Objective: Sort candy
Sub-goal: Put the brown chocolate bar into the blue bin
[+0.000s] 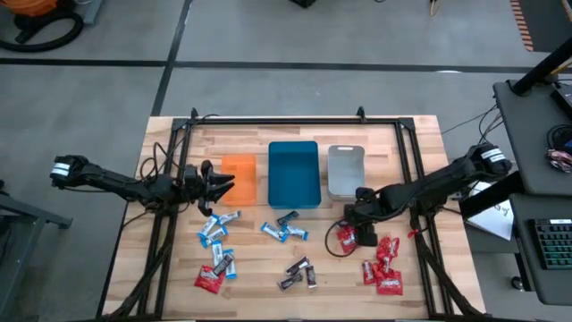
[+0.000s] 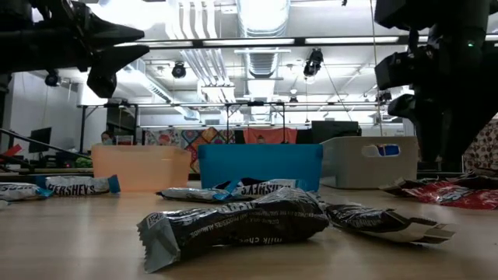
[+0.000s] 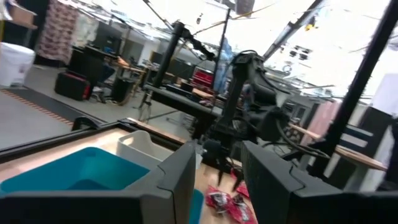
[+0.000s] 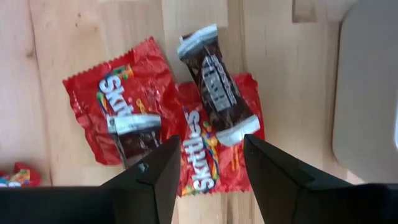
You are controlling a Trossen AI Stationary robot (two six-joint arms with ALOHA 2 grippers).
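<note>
Small wrapped candy lies scattered on the wooden table's near half. My right gripper [image 1: 356, 225] points down, open, above two red packets [image 4: 124, 93] with a dark brown bar [image 4: 214, 87] lying across one of them; a second dark bar [image 4: 134, 134] rests on the other. Its fingers [image 4: 155, 174] stand apart above the pile, touching nothing. My left gripper [image 1: 222, 183] hovers open beside the orange tray [image 1: 239, 177], with nothing between its fingers [image 3: 180, 180]. Blue-and-white candies [image 1: 214, 231] and dark ones [image 1: 299, 273] lie flat on the wood.
A teal tray [image 1: 294, 173] stands mid-table, with a grey tray [image 1: 346, 170] to its right. More red packets [image 1: 382, 270] lie near the right front, one red [image 1: 208, 281] at the left front. A black frame [image 1: 286, 119] borders the table.
</note>
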